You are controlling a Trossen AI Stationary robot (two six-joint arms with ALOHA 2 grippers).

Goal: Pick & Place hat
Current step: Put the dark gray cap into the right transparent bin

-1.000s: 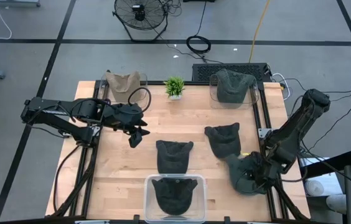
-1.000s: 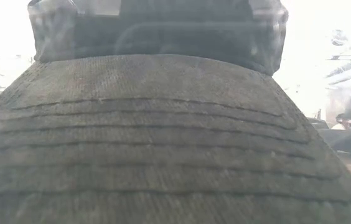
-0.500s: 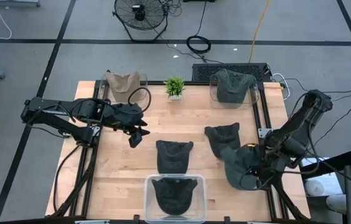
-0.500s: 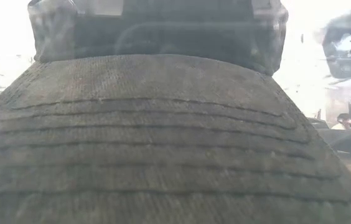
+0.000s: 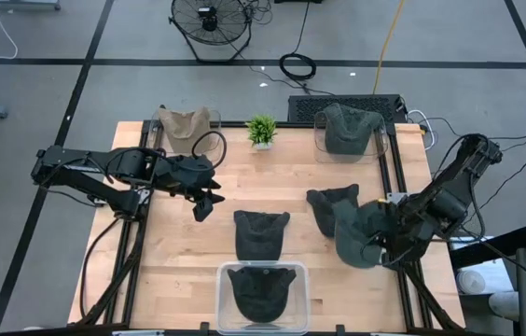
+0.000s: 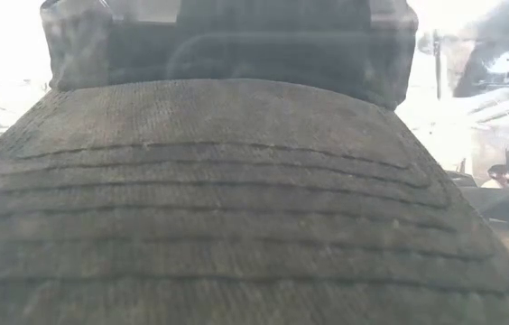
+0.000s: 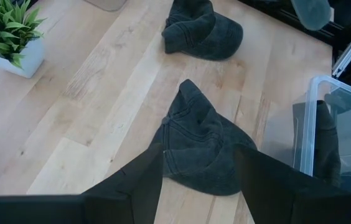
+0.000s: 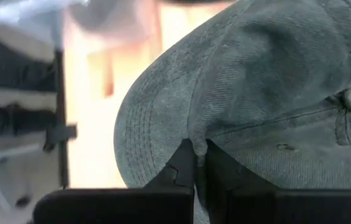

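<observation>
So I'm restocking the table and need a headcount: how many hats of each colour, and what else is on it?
Dark hats: 5 (one held by the right hand)
Tan hat: 1
Clear bins: 3
Potted plant: 1
Total: 10

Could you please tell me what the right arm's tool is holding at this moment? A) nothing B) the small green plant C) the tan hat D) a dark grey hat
D: the right tool is shut on a fold of a dark grey hat, carried above the table's right side.
</observation>
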